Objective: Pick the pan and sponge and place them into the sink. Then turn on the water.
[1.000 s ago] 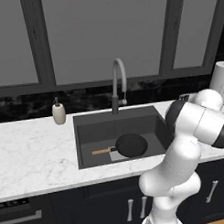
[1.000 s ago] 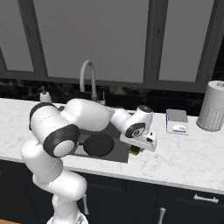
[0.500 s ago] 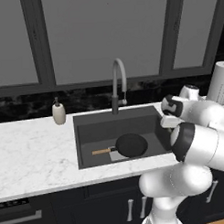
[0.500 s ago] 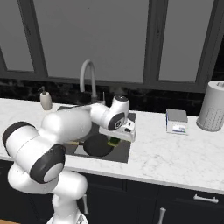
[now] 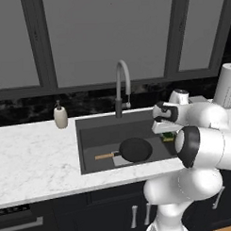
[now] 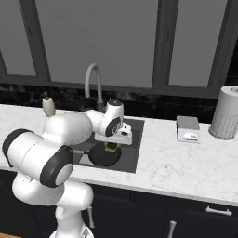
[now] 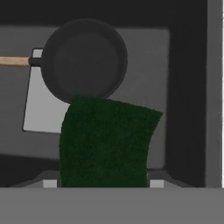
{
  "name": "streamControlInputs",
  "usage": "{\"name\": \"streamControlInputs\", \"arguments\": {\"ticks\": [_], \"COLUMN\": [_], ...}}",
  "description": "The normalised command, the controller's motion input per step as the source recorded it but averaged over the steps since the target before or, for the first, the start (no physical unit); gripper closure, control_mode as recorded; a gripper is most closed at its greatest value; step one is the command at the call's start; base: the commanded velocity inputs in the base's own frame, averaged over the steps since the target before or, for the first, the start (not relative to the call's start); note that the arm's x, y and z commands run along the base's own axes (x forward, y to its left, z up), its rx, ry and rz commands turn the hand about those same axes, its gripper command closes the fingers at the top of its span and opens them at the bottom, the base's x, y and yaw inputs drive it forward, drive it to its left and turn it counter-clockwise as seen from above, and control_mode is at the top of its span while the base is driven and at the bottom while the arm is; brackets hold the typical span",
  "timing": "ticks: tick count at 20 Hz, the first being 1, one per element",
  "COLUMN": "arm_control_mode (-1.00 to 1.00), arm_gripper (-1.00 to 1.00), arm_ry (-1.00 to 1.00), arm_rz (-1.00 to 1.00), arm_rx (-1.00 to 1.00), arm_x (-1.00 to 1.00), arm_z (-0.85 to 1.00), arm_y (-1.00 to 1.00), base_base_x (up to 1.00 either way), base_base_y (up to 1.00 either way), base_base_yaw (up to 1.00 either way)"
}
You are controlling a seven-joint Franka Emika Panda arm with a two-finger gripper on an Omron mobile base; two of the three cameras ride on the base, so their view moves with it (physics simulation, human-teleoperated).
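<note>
Holding the sponge (image 7: 107, 142) over the sink (image 5: 92, 137): tool (image 7: 104, 183) is clamped on it, jaws partly apart at the sponge's width, dark green scouring side facing the hand camera. In the right base view the sponge (image 6: 110, 147) hangs just under the tool (image 6: 111, 145), above the right part of the basin, not touching the sink floor as far as I can tell. In the left base view a sliver of green (image 5: 169, 136) shows below the tool (image 5: 168, 134).

Pan (image 5: 135, 149) sits flat on the sink floor, near-centre, wooden handle (image 5: 105, 156) pointing left. In the hand view the pan (image 7: 83, 61) partly covers the pale drain plate (image 7: 41, 109); sponge edge overlaps the pan rim in that view, but contact can't be told.

Faucet (image 5: 121, 86) stands at the far edge of the sink, no stream visible. Soap bottle (image 5: 61, 116) on the surface (image 5: 34, 158) left of the sink. Blue-and-white box (image 6: 188, 128) and grey canister (image 6: 227, 113) on the surface to the right.
</note>
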Motion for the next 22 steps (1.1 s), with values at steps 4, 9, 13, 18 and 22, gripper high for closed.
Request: {"name": "streamControlInputs", "arguments": {"ticks": [4,9,13,18,22], "arm_control_mode": [-1.0,-1.0,-1.0,-1.0,-1.0], "arm_gripper": [1.0,1.0,1.0,1.0,1.0], "arm_ry": [0.04,0.03,0.0,0.0,0.0], "arm_rz": [0.13,0.02,0.0,0.01,0.0], "arm_rx": [0.0,0.0,0.0,0.0,0.0], "arm_x": [0.32,0.05,0.19,0.4,0.43], "arm_z": [-0.18,-0.42,-0.44,-0.4,-0.44], "arm_y": [0.54,0.59,0.26,0.04,0.0], "base_base_x": [0.0,0.0,0.0,0.0,0.0], "base_base_y": [0.0,0.0,0.0,0.0,0.0], "base_base_yaw": [0.0,0.0,0.0,0.0,0.0]}}
